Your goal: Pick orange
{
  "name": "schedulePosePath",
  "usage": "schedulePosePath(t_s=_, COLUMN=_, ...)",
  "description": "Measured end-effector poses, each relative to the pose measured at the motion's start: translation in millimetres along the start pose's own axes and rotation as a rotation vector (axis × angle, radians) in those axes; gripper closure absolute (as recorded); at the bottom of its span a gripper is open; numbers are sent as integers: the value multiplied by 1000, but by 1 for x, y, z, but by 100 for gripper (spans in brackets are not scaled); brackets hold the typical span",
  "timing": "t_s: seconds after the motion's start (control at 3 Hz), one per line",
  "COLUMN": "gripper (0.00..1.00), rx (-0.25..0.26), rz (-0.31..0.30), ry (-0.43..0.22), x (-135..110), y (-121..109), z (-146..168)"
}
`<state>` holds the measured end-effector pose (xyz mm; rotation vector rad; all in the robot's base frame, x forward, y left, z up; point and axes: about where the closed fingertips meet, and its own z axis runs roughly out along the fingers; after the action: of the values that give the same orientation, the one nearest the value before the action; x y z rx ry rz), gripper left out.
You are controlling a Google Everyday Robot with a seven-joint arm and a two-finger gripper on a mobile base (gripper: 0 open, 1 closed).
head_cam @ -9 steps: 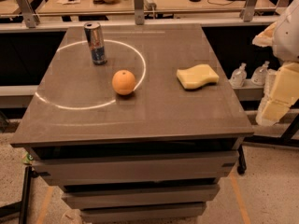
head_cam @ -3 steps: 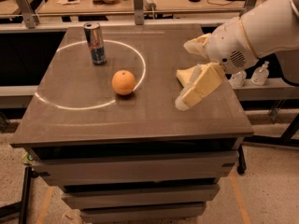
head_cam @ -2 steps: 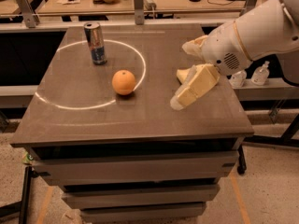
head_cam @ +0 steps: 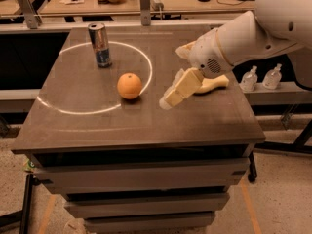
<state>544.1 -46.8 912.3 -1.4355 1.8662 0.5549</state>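
Note:
The orange (head_cam: 129, 86) sits on the dark table top (head_cam: 97, 126), left of centre, just inside a white circle marked on the surface. My gripper (head_cam: 171, 82) reaches in from the right on a white arm (head_cam: 243, 38). It hovers over the table just right of the orange, a short gap away and not touching it. Its cream fingers (head_cam: 179, 89) are spread apart and hold nothing.
A blue and silver can (head_cam: 100, 45) stands upright behind and left of the orange. A pale yellow sponge (head_cam: 214, 84) lies partly hidden behind my gripper. Two small bottles (head_cam: 251, 77) stand past the table's right edge. A cluttered bench runs along the back.
My arm has swung in from the far right and the gripper has kept moving left and down over the sponge toward the orange. The orange, can and sponge have not moved.

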Motion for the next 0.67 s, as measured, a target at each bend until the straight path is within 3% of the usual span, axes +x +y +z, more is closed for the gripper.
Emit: schedulePosePath(t_s=0.67, gripper=0, rx=-60, rz=-51, ry=-28, x=-23, y=-21, z=49)
